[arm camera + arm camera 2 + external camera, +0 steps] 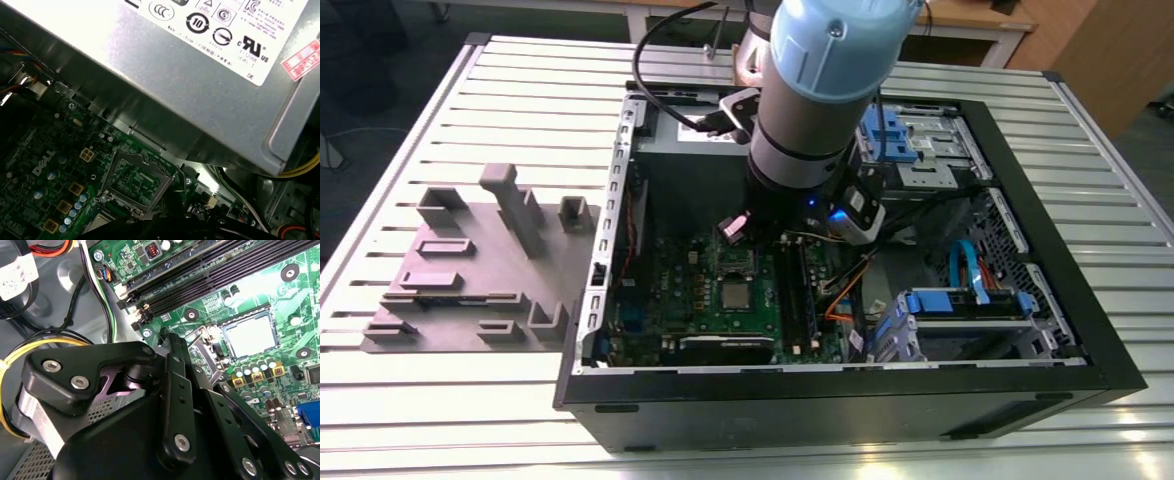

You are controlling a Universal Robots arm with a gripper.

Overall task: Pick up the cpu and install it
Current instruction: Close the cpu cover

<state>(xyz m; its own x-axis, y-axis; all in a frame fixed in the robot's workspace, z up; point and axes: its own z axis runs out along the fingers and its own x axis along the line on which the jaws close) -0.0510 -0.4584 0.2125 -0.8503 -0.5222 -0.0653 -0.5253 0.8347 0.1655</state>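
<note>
One cpu (250, 335) is seen lying flat in the motherboard socket (274, 335) inside the opened computer case (854, 415), just at six o'clock of the gripper (735, 232) in the exterior view, whose clasp cannot be told.

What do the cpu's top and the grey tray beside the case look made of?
The cpu: apparently metal, with a pale silvery, smooth top that catches the light. The tray: probably plastic, matte uniform grey with moulded upright blocks and no shine.
</note>
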